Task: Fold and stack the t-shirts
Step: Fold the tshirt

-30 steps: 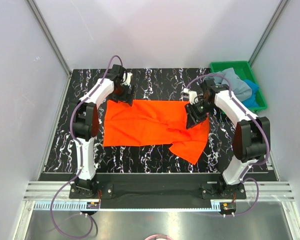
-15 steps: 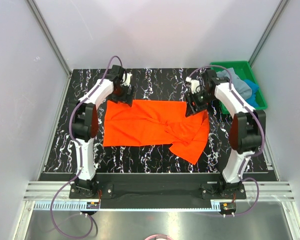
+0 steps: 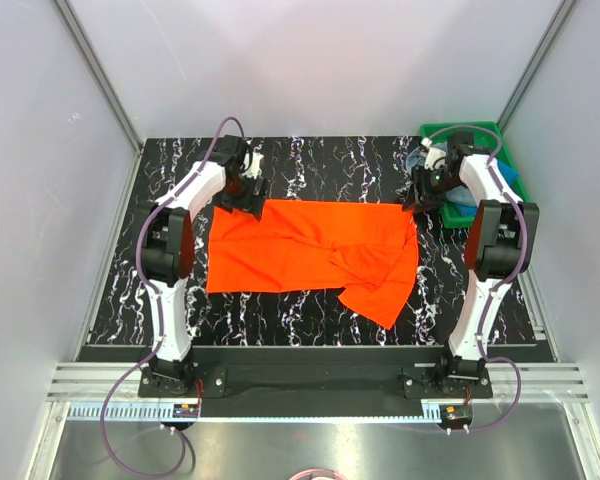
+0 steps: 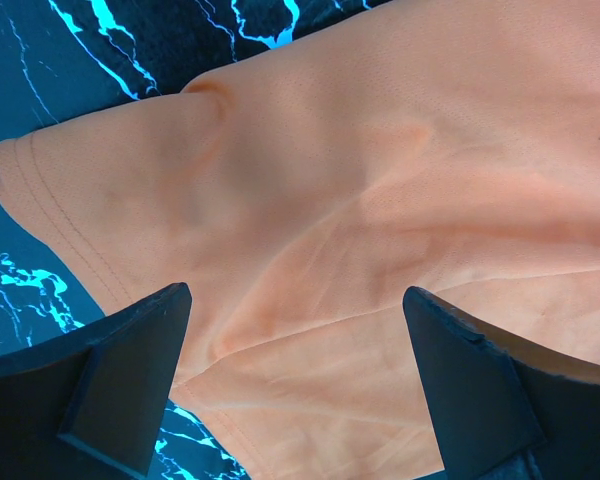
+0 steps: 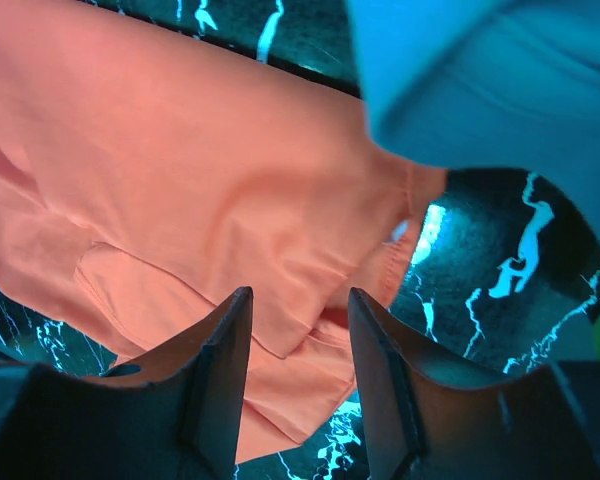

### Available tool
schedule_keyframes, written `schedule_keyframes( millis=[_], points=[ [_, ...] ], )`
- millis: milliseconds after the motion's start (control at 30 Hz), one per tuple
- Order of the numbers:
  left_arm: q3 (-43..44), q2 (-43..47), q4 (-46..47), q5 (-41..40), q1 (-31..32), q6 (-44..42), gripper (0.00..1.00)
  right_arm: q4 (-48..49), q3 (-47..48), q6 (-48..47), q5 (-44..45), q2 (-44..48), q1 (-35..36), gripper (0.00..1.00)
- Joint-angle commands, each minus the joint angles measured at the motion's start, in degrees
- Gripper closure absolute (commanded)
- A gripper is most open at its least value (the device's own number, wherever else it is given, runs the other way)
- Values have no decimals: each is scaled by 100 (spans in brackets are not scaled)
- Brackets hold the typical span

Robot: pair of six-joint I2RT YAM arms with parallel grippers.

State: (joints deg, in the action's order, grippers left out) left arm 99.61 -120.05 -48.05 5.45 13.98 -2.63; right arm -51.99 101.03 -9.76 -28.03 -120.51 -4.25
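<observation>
Fingers (image 4: 110, 380) of the left gripper (image 4: 295, 300) stand wide apart with nothing between them, poised over a stitched-edged corner of the orange t-shirt (image 4: 380, 200). The wide spread presumably readies them to close on that corner. Fingers (image 5: 215, 390) of the right gripper (image 5: 300, 300) are parted more narrowly. Orange cloth shows through the gap beneath them and does not look pinched. What appears to be the grey-blue t-shirt (image 5: 500, 90) fills the upper right of the right wrist view, just beside this corner.

In the top view the left gripper sits at the upper left corner of the orange t-shirt and the right gripper at its upper right corner. The two arms thus bracket the far edge, a placement suited to lifting that edge and folding it toward the bottom of the frame. The shirt lies centre frame on the black marbled table (image 3: 310, 160), mostly flat, with a creased flap trailing at lower right. The green tray (image 3: 520, 205), upper right, is largely hidden behind the right arm. Judged stage: shirt folded in half lengthwise, next fold not yet made.
</observation>
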Motion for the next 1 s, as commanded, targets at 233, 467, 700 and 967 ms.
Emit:
schedule_keyframes(
  millis=[233,467,700,967],
  points=[
    [313,-27,24,-159,8,-141,5,22,-233,123,-291,-218,-93,50],
    [295,-36,41,-220,17,-141,5,-57,-163,53,-194,-535,-93,50],
    [331,-97,42,-220,35,-123,5,13,-347,70,-168,-491,-137,52],
    [287,-142,42,-211,87,-150,5,57,-225,62,-203,-588,-137,83]
  ],
)
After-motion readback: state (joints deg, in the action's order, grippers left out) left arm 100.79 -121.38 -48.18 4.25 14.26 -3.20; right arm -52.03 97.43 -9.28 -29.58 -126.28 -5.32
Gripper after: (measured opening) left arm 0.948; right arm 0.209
